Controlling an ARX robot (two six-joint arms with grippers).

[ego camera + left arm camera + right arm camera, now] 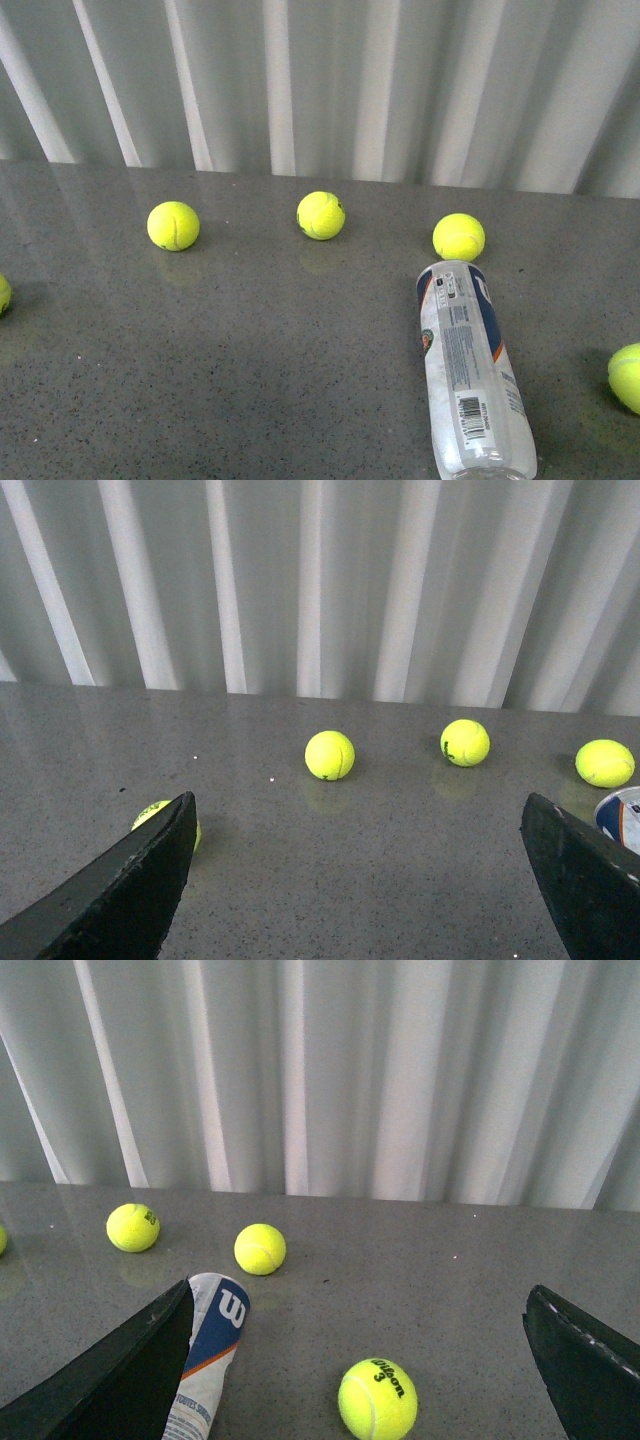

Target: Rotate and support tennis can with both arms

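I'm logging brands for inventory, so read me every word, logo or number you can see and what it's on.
"Wilson" and "3": black print on the nearest tennis ball, right wrist view.
"W": white logo on the navy label of the tennis can.
The barcode and fine print on the can: too small to read.
Dark print on the far ball: too blurred to read.
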